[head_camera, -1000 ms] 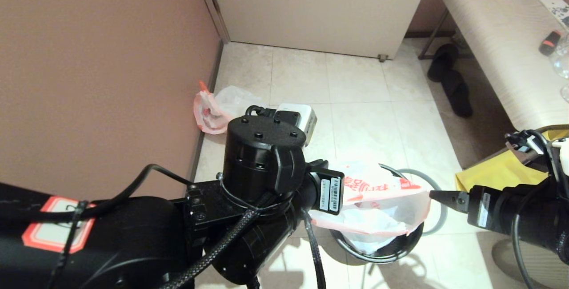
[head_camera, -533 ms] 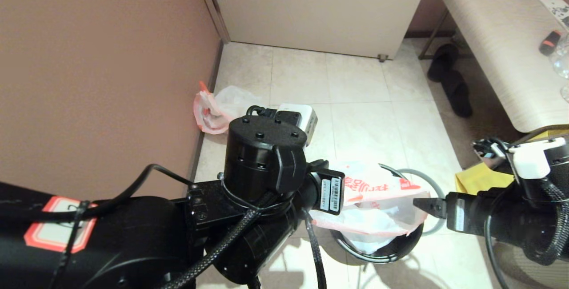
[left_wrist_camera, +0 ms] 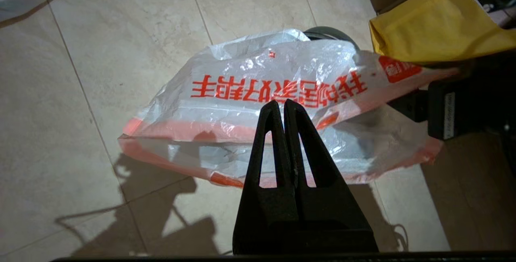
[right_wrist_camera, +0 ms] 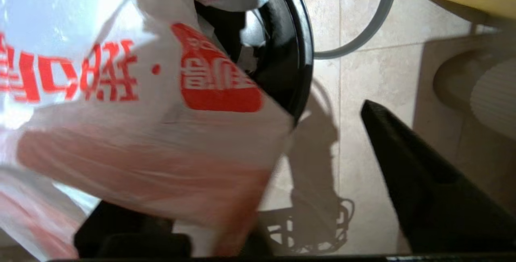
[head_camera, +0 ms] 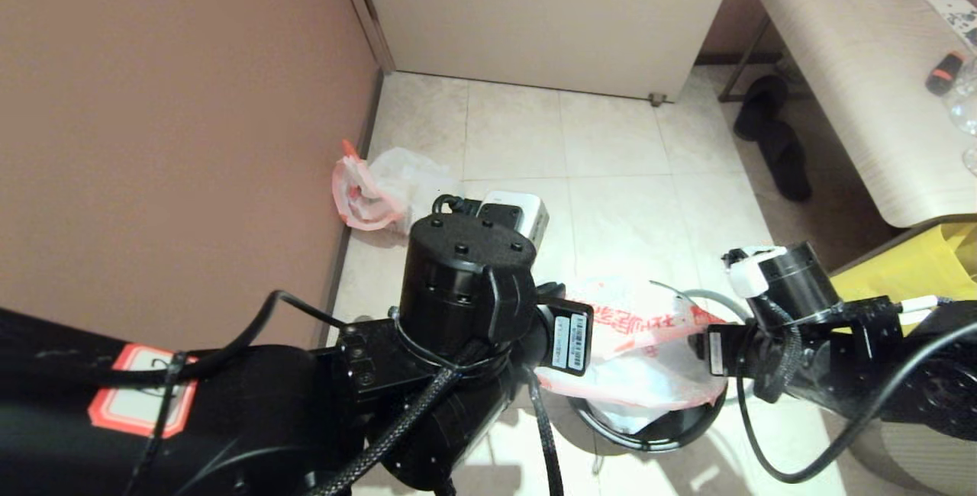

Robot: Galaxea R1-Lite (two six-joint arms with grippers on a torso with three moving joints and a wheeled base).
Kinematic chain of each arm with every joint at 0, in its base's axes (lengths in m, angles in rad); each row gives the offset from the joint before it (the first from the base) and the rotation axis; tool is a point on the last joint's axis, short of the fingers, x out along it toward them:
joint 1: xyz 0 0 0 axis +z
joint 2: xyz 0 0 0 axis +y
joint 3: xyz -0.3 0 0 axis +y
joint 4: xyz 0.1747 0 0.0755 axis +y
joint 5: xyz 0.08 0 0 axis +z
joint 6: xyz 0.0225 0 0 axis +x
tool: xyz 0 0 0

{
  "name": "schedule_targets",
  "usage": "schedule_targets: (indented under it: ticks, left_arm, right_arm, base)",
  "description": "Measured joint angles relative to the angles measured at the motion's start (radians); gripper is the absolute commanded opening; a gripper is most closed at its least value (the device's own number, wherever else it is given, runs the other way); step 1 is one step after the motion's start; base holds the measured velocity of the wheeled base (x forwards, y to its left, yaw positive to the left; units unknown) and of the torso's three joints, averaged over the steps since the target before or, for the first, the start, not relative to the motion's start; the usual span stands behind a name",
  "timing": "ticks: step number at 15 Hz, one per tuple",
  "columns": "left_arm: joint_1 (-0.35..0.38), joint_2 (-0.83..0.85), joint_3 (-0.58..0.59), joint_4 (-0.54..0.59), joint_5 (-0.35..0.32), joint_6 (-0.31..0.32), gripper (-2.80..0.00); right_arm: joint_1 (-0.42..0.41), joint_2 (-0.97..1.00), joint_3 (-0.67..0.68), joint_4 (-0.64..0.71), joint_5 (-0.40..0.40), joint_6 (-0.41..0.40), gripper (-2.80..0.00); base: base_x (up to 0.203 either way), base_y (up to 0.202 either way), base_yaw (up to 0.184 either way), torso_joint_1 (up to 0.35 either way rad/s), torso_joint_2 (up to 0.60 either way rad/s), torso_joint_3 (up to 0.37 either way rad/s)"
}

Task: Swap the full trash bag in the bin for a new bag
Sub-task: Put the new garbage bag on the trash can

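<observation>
Over the bin, left gripper is shut above the new bag; right gripper, jaws apart, could miss the far hem.

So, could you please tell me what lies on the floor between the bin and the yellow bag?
The loose grey ring lies on the tiles there, best seen in the right wrist view.

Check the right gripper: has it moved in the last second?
Yes. The right gripper has come down and turned at the new bag over the bin.
</observation>
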Motion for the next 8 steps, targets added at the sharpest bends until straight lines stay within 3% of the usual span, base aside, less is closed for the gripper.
schedule_targets:
  ticks: [5,8]
  left_arm:
    - [0.045,-0.021,0.169,0.036,-0.054,-0.148,-2.80]
    - [0.089,0.001,0.195,0.154,-0.144,-0.269,-2.80]
  right_arm:
    - [-0.010,0.056,-0.023,-0.020,-0.002,0.001,-2.80]
    - [-0.013,0.062,-0.044,-0.039,0.003,0.008,-2.80]
  base:
    - [0.000,0.000,0.000,0.000,0.00,0.000]
    - [0.000,0.000,0.000,0.000,0.00,0.000]
